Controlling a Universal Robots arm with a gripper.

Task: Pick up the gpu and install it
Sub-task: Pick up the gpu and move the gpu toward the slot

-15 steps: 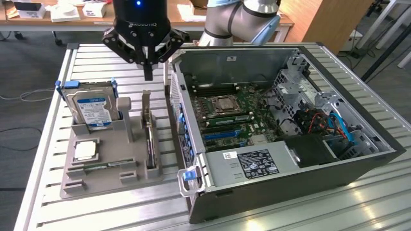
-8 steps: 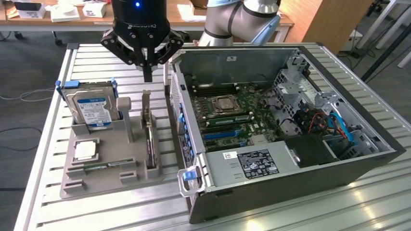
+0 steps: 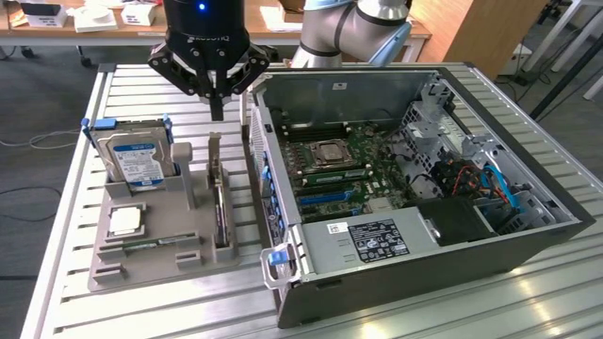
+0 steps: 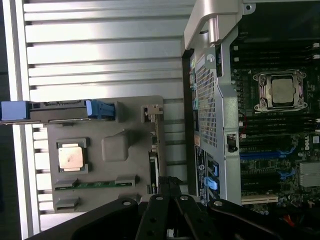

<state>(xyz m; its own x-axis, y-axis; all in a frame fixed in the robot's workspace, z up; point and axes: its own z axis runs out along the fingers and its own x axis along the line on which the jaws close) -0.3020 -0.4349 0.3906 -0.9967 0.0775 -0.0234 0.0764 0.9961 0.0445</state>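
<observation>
The gpu (image 3: 219,201) stands on its edge in a slot of the grey holder tray (image 3: 160,265), its pale metal bracket at the far end. From above in the wrist view the gpu (image 4: 154,150) is a thin dark strip. My gripper (image 3: 217,113) hangs above the far end of the card, apart from it, shut with nothing between its fingers. In the wrist view my gripper (image 4: 169,182) points at the card's end beside the case wall.
The open computer case (image 3: 527,247) lies in the exterior view's right, its motherboard (image 3: 339,169) exposed. The tray also holds a hard drive (image 3: 140,161) standing upright, a processor (image 3: 126,220) and a green memory stick (image 3: 141,245). A ribbed metal table (image 3: 75,318) carries everything.
</observation>
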